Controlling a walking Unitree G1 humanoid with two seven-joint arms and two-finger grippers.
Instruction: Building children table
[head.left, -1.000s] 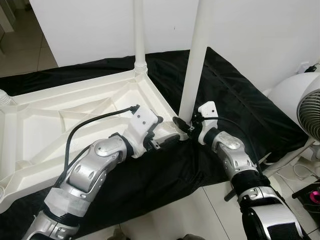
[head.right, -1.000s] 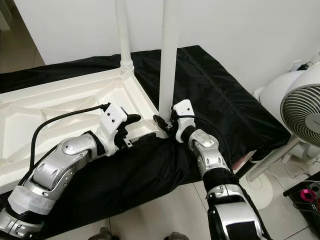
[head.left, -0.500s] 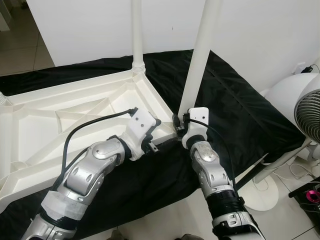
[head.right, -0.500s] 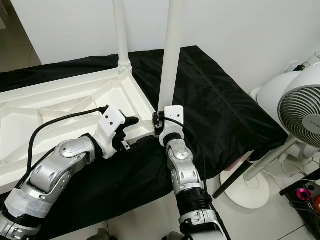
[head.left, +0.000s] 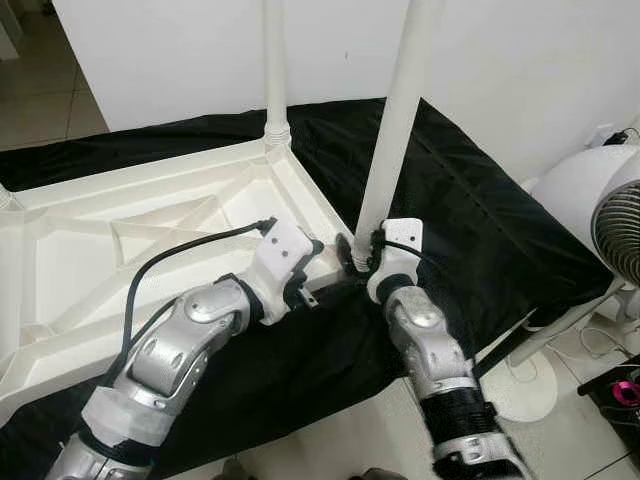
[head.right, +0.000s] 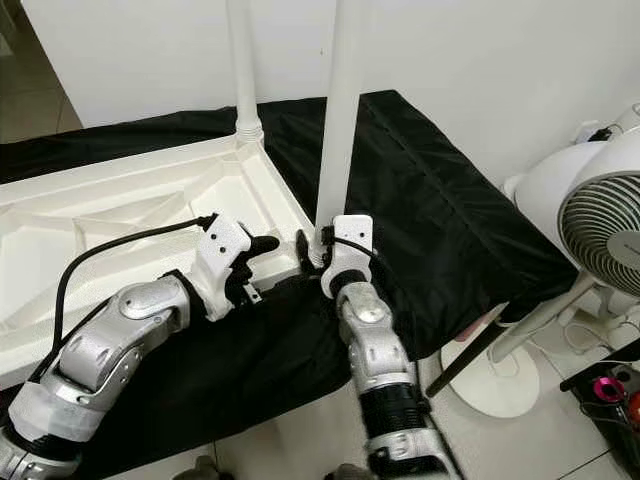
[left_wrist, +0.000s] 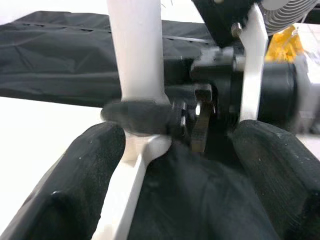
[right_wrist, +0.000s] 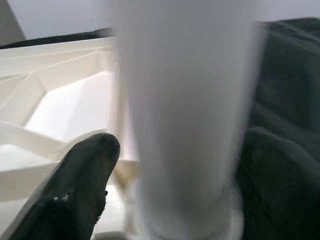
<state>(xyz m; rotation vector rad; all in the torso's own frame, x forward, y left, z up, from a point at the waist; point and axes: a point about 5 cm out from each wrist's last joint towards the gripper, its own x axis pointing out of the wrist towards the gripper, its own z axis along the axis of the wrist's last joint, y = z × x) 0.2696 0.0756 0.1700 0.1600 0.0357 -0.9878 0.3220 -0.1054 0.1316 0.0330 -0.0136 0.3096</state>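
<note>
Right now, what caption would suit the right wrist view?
Right end effector straddling the white table leg, upturned tabletop beside it.

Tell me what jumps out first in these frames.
The right gripper is open around the base of a tall white table leg at the near corner of the upside-down white tabletop. The left gripper hovers open beside that corner, all over a black sheet.

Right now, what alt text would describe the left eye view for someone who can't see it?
The robot's right hand is open around the base of a white table leg at the corner of an upturned white tabletop lying on black cloth; the left hand rests beside it.
</note>
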